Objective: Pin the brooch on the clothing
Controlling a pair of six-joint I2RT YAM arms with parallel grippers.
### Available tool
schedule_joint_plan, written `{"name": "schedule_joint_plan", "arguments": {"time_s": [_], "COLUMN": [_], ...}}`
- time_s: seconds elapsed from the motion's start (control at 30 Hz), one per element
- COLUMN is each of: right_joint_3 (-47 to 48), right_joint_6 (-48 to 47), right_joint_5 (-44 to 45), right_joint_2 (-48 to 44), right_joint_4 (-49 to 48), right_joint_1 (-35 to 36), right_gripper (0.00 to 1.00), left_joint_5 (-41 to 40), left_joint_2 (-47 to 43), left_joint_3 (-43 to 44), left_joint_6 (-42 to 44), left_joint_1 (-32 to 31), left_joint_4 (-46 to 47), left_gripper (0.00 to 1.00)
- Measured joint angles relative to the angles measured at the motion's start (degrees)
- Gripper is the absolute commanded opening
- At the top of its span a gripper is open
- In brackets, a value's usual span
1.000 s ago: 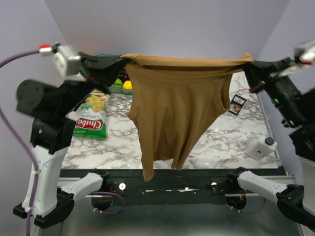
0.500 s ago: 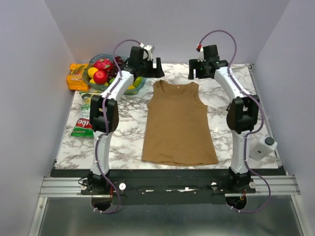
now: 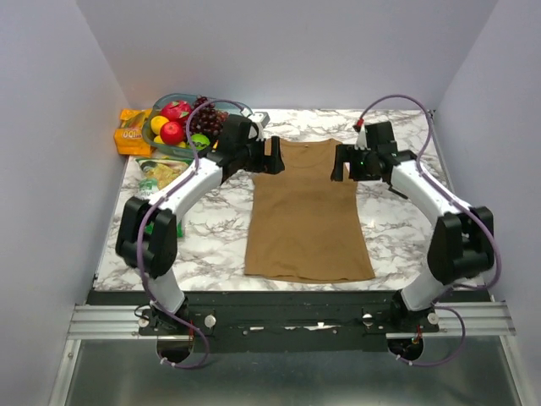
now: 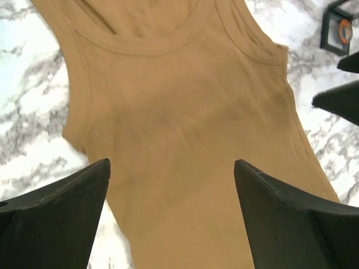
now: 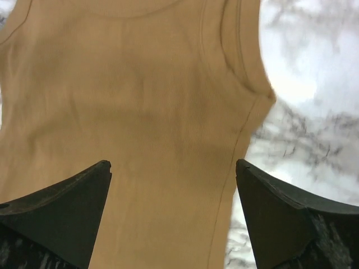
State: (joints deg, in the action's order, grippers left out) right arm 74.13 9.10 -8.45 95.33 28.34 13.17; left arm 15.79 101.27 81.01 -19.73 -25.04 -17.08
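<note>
The clothing [image 3: 308, 216], a tan sleeveless top, lies flat on the marble table with its scoop neck at the far side. My left gripper [image 3: 276, 158] hovers open over its left armhole; in the left wrist view [image 4: 171, 162] only tan fabric shows between the fingers. My right gripper [image 3: 338, 165] hangs open over the right armhole, its jaws wide above the side seam [image 5: 174, 162]. Neither holds anything. The brooch [image 4: 345, 32] shows as a tiny reddish and pale spot inside a small black square tray [image 4: 331, 31], right of the top.
A glass bowl of fruit [image 3: 182, 123] and an orange packet [image 3: 133, 135] stand at the far left corner. A green-and-white chips bag [image 3: 156, 173] lies under my left arm. Grey walls close in the table on three sides.
A second ago both grippers held the top stretched up in the air. It has since been laid flat, both grippers have opened, and they have drawn back over its armholes.
</note>
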Motion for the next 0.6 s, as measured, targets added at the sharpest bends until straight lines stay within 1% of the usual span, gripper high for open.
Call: {"name": "schedule_joint_plan", "arguments": {"time_s": [0.03, 0.13, 0.23, 0.33, 0.47, 0.53, 0.6], "right_joint_3": [-4.17, -13.49, -20.33, -25.86, -28.26, -26.8, -24.46], "right_joint_6": [0.94, 3.28, 5.6, 8.07, 9.53, 9.55, 9.53], "right_joint_5": [0.22, 1.33, 2.05, 2.19, 2.75, 3.98, 5.49], "right_joint_2": [-3.48, -10.56, -16.02, -24.0, -33.22, -34.29, -32.92], "right_joint_4": [-1.6, -2.12, -1.29, -0.09, 1.31, 2.54, 3.48], "right_joint_1": [0.02, 0.13, 0.24, 0.24, 0.24, 0.24, -0.09], "right_gripper": [0.98, 0.98, 0.98, 1.0, 1.0, 1.0, 1.0], "left_joint_5": [-0.83, -3.69, -4.81, -5.79, -7.61, -7.98, -8.28], "left_joint_2": [-2.16, -9.53, -11.74, -12.7, -15.93, -17.16, -17.77], "left_joint_3": [-2.32, -10.56, -13.64, -13.53, -10.91, -8.39, -6.69], "left_joint_6": [0.0, 0.13, 0.85, 2.73, 6.23, 7.96, 9.09], "left_joint_1": [-0.68, -3.98, -6.73, -7.34, -6.69, -6.03, -5.49], "left_joint_4": [1.07, 2.19, -0.96, -5.88, -11.19, -12.2, -12.0], "left_gripper": [0.99, 0.99, 0.99, 0.99, 0.99, 0.99, 0.99]}}
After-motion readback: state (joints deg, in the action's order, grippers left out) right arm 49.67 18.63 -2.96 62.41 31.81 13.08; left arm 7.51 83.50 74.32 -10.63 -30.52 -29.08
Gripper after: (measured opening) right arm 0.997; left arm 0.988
